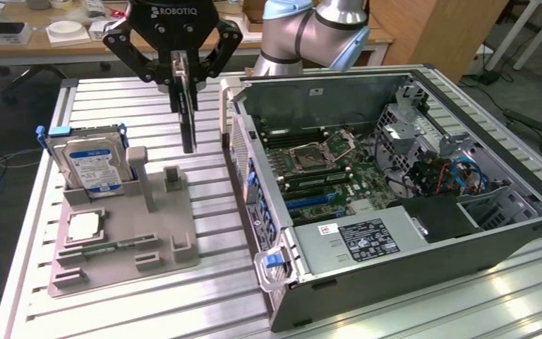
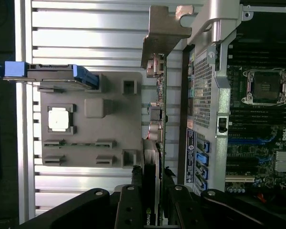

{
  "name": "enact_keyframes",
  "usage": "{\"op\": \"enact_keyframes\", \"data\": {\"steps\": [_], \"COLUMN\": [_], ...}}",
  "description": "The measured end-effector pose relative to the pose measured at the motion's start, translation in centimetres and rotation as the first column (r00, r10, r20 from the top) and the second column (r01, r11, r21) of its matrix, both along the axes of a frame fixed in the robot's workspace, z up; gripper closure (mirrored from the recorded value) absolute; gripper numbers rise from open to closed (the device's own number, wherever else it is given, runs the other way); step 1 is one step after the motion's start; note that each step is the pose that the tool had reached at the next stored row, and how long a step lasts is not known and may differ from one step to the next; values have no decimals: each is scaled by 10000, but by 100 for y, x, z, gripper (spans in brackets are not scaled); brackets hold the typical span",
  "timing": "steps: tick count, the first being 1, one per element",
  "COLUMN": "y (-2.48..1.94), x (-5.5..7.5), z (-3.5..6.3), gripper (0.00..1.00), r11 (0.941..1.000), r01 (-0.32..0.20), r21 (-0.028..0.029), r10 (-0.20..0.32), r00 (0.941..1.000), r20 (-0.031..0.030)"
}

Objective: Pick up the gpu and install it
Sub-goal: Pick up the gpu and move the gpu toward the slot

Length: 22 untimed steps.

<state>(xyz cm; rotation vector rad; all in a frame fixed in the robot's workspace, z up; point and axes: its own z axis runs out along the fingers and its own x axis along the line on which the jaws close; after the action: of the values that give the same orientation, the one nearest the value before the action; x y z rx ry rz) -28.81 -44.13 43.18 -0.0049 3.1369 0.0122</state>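
Note:
The gpu point(image 1: 188, 116), a thin dark card, hangs edge-on and upright in the air above the table. My gripper point(image 1: 186, 76) is shut on its upper edge. It hangs between the grey parts holder point(image 1: 149, 233) and the open computer case point(image 1: 412, 233), a little above the holder's height. In the wrist view the gpu point(image 2: 158, 119) runs away from my gripper point(image 2: 152, 188), with its pale metal bracket point(image 2: 166, 26) at the far end. The case's motherboard point(image 1: 332, 166) lies exposed, with its slots near the case's rear wall.
A silver hard drive point(image 1: 87, 164) with a blue label stands upright in the holder. A square processor chip point(image 1: 85, 226) and a narrow green memory stick point(image 1: 121, 246) lie on the holder. The slatted metal table point(image 1: 111, 311) carries everything. Desks stand behind.

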Motion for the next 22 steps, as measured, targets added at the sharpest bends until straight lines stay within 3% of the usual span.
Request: {"op": "enact_keyframes", "data": {"steps": [22], "y": [0], "x": [218], "z": [0], "gripper": [74], "r11": [10000], "r01": [-13], "r21": [-1], "r10": [13], "r00": [10000], "r20": [0]}}
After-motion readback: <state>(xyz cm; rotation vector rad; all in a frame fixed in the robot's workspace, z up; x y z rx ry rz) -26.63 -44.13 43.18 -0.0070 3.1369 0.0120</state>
